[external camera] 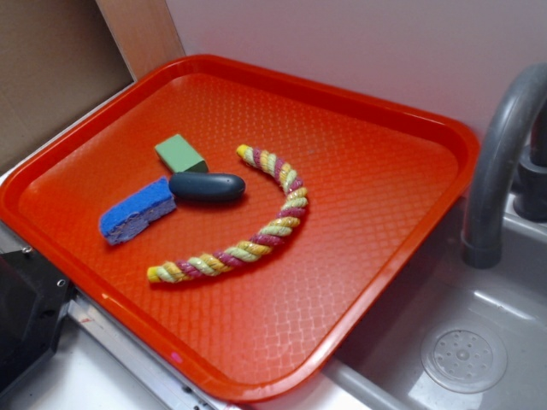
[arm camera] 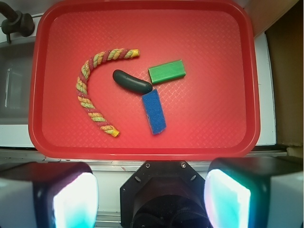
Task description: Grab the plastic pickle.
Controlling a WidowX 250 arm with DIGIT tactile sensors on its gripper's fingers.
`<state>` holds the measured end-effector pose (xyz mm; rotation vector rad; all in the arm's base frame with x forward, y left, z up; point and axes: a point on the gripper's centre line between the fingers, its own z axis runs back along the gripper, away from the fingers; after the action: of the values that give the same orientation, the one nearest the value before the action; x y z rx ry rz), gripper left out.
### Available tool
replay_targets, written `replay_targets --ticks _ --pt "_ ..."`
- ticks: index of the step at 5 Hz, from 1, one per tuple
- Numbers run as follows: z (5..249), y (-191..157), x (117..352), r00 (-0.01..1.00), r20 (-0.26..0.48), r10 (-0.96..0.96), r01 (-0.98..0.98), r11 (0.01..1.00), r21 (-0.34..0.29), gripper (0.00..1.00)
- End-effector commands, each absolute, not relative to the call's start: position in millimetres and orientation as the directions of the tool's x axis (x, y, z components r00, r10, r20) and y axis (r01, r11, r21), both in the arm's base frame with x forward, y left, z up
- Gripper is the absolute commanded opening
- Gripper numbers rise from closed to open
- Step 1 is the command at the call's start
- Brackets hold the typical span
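The plastic pickle [external camera: 208, 186] is a dark grey-green glossy oblong lying on the red tray [external camera: 367, 171], between the blue sponge [external camera: 137, 210] and the light green block [external camera: 181, 154]. In the wrist view the pickle [arm camera: 131, 81] lies mid-tray, touching the top end of the sponge [arm camera: 154, 111], with the green block [arm camera: 166, 71] to its right. My gripper [arm camera: 151, 194] is open and empty, high above the tray's near edge, its two fingers [arm camera: 73, 199] wide apart. The gripper does not show in the exterior view.
A yellow-and-pink twisted rope [external camera: 256, 231] curves round the pickle on the tray; it also shows in the wrist view [arm camera: 92, 92]. A grey faucet [external camera: 500, 162] and sink [external camera: 466, 354] stand right of the tray. A wooden wall [external camera: 51, 68] is at back left.
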<state>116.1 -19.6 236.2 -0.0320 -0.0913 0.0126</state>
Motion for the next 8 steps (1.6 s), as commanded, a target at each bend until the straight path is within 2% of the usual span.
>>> replay_targets --ticks 1,2,3,4,5,6,7,8 --pt "236 -20 116 0.996 0.091 0.014 -0.011 0.999 -0.033 1.00" --pt "221 -20 134 0.996 0.073 -0.042 0.041 0.999 0.027 1.00" --pt "217 -20 142 0.999 0.042 -0.021 0.019 0.998 0.052 1.00" --pt "210 -19 158 0.996 0.046 -0.082 0.079 0.995 0.062 1.00" --pt "201 -26 175 0.945 0.092 -0.313 0.307 0.948 0.081 1.00" --pt "180 -37 194 0.835 0.119 -0.537 0.526 0.843 0.115 1.00" --pt "147 -49 211 0.724 0.090 -0.684 0.675 0.729 0.117 1.00" --pt "110 -62 219 0.650 0.032 -0.759 0.755 0.650 0.091 1.00"
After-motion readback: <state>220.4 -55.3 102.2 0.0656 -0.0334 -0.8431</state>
